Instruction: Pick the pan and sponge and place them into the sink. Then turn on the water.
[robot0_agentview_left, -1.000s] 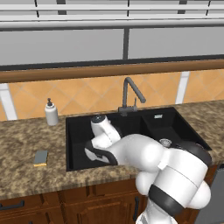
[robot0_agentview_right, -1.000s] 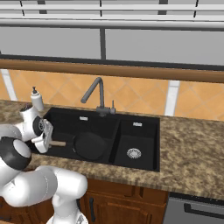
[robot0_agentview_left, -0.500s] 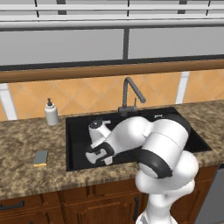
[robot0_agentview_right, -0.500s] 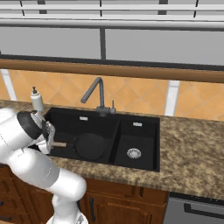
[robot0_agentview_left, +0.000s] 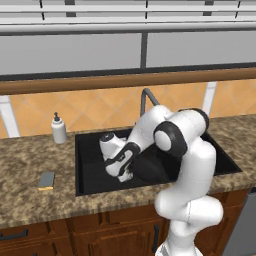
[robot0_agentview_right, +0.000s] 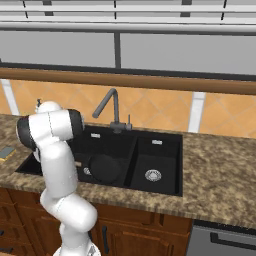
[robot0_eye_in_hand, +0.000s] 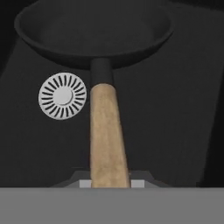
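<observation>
While the arm has swung further over the left basin of the sink (robot0_agentview_left: 82, 165), the gripper (robot0_agentview_left: 121, 172) stays pinched on the pan (robot0_eye_in_hand: 94, 33) handle, pan low above the drain (robot0_eye_in_hand: 62, 96), release pending; sponge (robot0_agentview_left: 46, 180) waits near the counter's left front edge.

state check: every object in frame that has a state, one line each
pan: held by its wooden handle, over the sink's left basin by the drain.
gripper: shut on the pan's handle.
sponge: flat on the counter left of the sink, grey-blue face up, not yet picked.
sink: no sponge in it yet.
faucet: off, no stream visible.
soap dispenser: upright on the counter.
</observation>
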